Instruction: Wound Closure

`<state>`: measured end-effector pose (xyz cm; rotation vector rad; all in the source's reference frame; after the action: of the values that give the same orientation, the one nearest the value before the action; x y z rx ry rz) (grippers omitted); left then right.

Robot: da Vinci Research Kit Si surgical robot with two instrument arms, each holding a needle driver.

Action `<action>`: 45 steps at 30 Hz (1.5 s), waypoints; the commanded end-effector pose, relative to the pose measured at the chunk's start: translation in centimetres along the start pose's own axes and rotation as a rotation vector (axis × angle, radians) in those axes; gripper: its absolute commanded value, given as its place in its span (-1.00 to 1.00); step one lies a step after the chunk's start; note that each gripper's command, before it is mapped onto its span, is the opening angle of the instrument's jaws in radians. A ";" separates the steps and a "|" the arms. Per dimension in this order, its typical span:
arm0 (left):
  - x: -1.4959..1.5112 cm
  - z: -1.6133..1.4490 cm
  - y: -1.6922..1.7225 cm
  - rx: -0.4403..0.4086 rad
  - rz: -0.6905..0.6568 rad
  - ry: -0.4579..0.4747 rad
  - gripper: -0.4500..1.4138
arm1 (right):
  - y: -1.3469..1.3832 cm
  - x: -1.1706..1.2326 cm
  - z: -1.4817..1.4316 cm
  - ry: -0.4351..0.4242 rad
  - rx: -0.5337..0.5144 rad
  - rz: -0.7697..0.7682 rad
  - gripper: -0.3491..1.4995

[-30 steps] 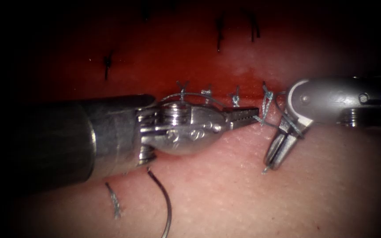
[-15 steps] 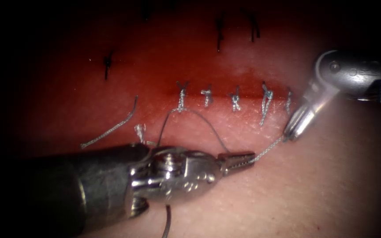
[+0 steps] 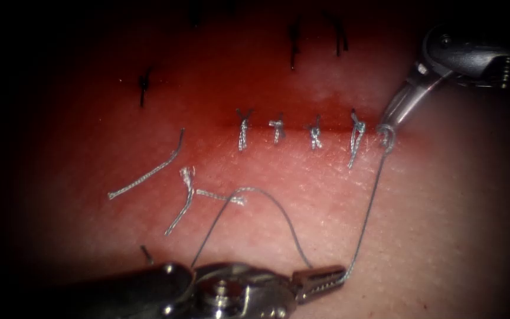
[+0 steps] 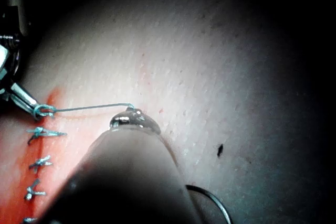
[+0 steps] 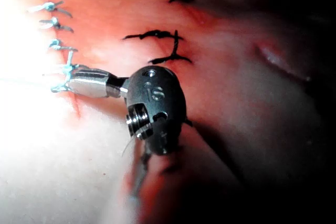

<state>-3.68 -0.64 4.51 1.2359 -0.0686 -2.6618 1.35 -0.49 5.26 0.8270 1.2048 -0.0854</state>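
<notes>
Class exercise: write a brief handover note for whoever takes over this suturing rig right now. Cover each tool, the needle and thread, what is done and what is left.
Left needle driver: jaws shut on the thin grey thread, low in the endoscope view.
Right needle driver: jaws shut on the same thread at the right end of the red-stained cut.
The thread runs taut between them.
Curved steel needle: lies loose beside the left shaft, held by neither tool.
Done: four knotted grey stitches along the cut; cut thread ends lie on the pale pork tissue.
Left: the fifth stitch at the right end is not yet trimmed.
</notes>
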 end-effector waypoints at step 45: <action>0.47 0.05 0.16 -0.038 0.004 0.013 -1.00 | 0.17 -0.24 -0.41 0.108 -0.534 0.035 -1.00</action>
<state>-3.92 -0.84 4.11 1.2460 -0.0255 -2.6451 0.90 -0.23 5.47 0.3823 1.2382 0.3101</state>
